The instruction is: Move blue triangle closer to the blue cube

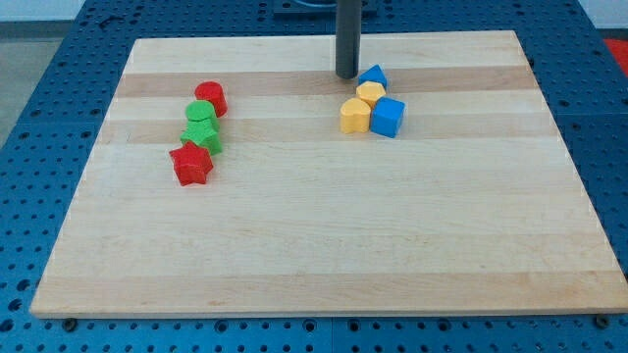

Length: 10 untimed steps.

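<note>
The blue triangle (373, 75) lies near the view's top, right of centre on the wooden board (324, 245). The blue cube (388, 117) sits just below and to the right of it. Two yellow blocks lie between and beside them: a small one (370, 93) touching the triangle's lower edge and a larger one (354, 115) touching the cube's left side. My tip (346, 75) stands just left of the blue triangle, close to it or touching it.
A cluster on the view's left holds a red cylinder (211, 97), a green round block (200, 114), a green star-like block (202, 135) and a red star (191, 164). The board rests on a blue perforated table (59, 59).
</note>
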Each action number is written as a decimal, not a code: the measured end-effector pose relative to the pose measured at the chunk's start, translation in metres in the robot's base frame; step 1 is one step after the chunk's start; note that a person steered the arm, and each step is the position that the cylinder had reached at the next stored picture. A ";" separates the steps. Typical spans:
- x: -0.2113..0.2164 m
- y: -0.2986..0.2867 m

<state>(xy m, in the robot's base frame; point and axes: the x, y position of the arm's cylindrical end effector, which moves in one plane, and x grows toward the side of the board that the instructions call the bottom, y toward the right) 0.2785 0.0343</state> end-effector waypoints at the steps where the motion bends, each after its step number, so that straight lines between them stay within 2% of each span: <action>1: 0.002 0.011; 3: 0.020 0.025; 10: 0.026 0.080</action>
<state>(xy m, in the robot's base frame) 0.3048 0.1147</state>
